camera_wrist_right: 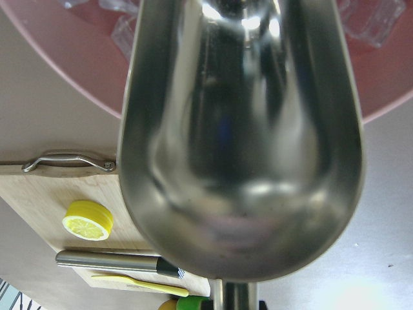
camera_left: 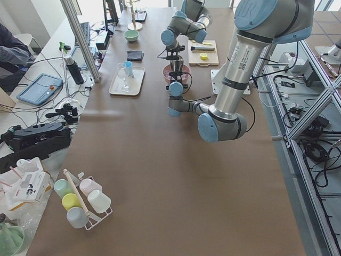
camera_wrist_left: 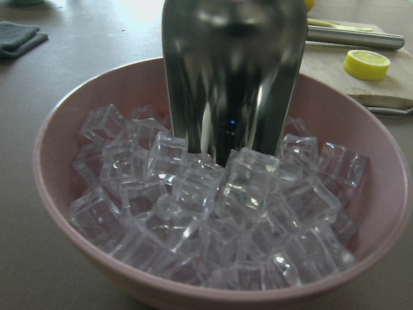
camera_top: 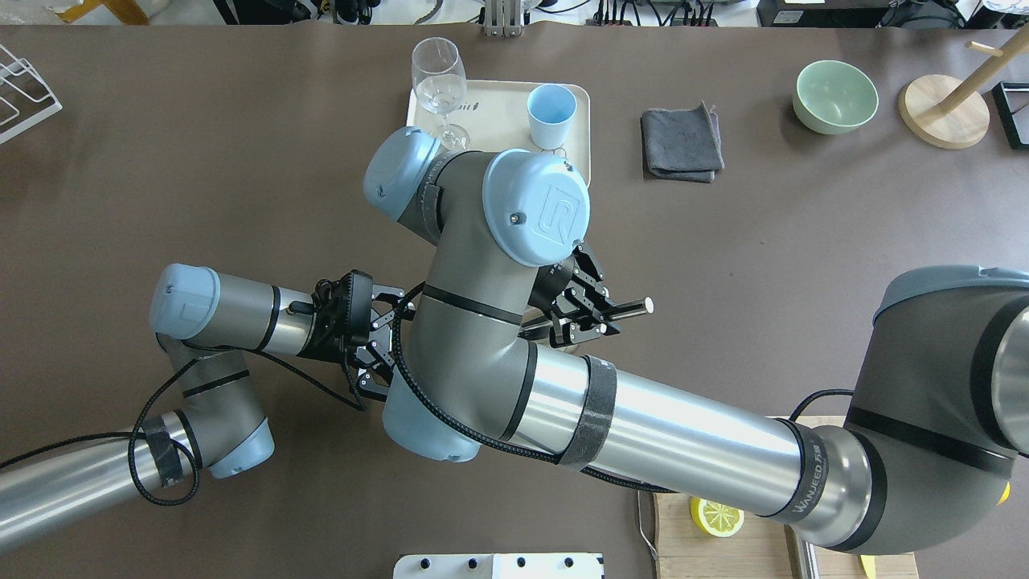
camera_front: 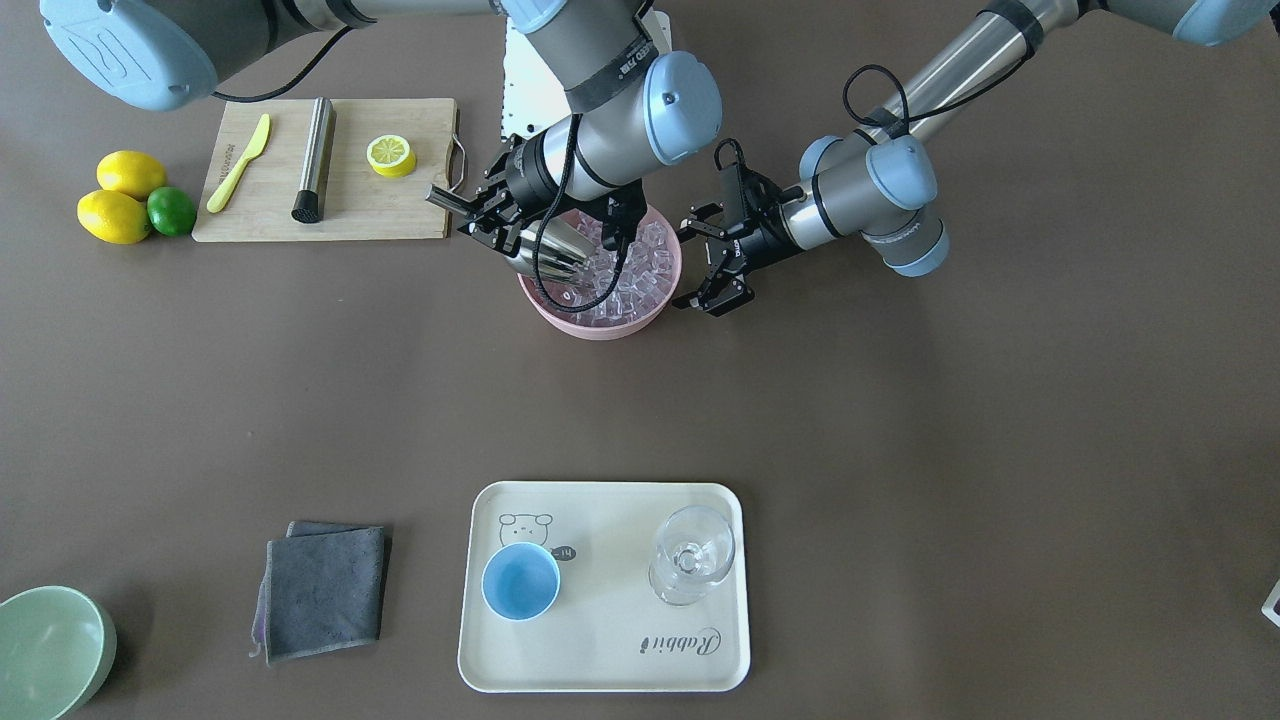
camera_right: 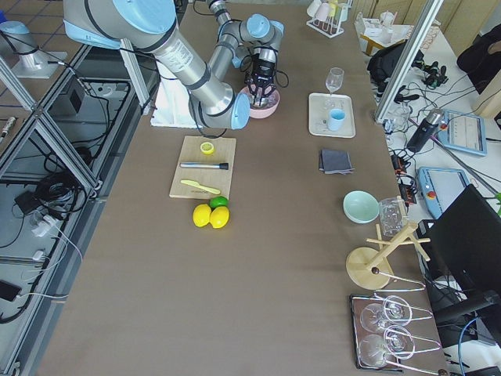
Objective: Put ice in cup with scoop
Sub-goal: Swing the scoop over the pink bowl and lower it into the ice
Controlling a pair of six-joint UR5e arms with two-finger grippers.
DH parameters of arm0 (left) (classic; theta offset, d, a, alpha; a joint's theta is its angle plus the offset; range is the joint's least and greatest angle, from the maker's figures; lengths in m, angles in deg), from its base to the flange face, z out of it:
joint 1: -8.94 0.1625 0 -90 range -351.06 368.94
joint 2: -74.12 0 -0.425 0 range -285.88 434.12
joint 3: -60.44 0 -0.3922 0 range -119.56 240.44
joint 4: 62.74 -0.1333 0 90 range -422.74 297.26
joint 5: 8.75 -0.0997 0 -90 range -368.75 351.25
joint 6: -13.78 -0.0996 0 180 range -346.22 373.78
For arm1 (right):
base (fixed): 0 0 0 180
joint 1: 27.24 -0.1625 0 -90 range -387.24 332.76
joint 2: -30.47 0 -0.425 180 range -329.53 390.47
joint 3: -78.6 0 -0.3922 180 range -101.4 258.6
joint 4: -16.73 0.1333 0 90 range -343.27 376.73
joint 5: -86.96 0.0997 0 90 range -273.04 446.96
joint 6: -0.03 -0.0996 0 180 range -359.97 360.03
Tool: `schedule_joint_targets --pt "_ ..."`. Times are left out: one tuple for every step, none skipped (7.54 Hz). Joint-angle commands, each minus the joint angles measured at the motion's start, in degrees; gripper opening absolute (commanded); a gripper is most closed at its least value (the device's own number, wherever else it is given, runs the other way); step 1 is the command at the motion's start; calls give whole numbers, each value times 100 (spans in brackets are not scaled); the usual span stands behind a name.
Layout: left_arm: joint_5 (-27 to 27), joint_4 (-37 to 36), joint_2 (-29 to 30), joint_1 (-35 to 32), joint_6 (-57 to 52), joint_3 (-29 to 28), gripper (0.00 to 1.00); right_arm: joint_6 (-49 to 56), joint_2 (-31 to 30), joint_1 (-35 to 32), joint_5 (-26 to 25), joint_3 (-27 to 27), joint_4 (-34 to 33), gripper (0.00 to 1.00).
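Observation:
A pink bowl (camera_front: 600, 322) holds many clear ice cubes (camera_front: 635, 275); the ice also shows in the left wrist view (camera_wrist_left: 213, 213). My right gripper (camera_front: 478, 208) is shut on the handle of the steel scoop (camera_front: 545, 252). The scoop's trough tilts down into the ice and looks empty in the right wrist view (camera_wrist_right: 239, 129). My left gripper (camera_front: 695, 262) is open, right beside the bowl's rim on the other side. The light-blue cup (camera_front: 520, 582) stands empty on a cream tray (camera_front: 600, 650), far from both grippers.
A clear stemmed glass (camera_front: 692, 555) shares the tray. A cutting board (camera_front: 380, 210) beside the bowl carries a lemon half (camera_front: 390, 155), a steel cylinder (camera_front: 315, 158) and a yellow knife (camera_front: 240, 162). A grey cloth (camera_front: 325, 590) and a pale-green bowl (camera_front: 50, 650) lie near the tray.

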Motion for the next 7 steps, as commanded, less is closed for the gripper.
schedule_joint_targets --pt "0 -8 4 8 0 -6 98 -211 -331 0 112 -397 564 0" --pt "0 -60 4 8 0 -6 98 -237 -516 0 156 -652 688 0" --pt "0 -87 4 8 0 -6 98 -516 -770 0 166 -915 924 0" --pt "0 -105 4 8 0 -6 98 -640 -998 0 166 -1135 1083 0" --pt "0 -105 4 8 0 -6 98 -659 -1166 0 166 -1329 1241 0" --pt "0 -105 4 8 0 -6 98 -668 -1298 -8 201 -1496 1312 0" --pt "8 -114 4 8 0 -6 98 -894 -1413 -9 331 -1515 1722 0"
